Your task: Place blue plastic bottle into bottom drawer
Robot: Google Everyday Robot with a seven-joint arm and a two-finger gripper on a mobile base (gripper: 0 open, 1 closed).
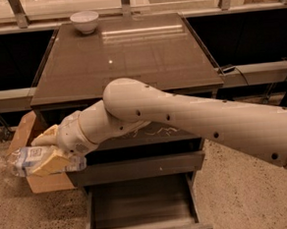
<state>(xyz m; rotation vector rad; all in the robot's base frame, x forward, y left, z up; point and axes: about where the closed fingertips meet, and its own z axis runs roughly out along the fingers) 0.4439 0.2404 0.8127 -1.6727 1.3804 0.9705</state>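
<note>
Your blue plastic bottle (19, 162) lies on its side in the air, just left of the cabinet, with its white cap pointing left. The gripper (37, 154) holds it there, the jaws clamped on the bottle's right half, one above it and one below. Behind the bottle a cardboard box (26, 137) stands on the floor against the cabinet's left side. The bottom drawer (140, 203) is pulled open, lower and to the right, and the bottle is outside it, about level with the closed middle drawer (147, 166). The arm (208, 119) reaches in from the right edge and crosses the scratched drawer front (164, 132). A white bowl (85, 21) sits at the far left corner of the tabletop (129, 58), well apart from the gripper.
</note>
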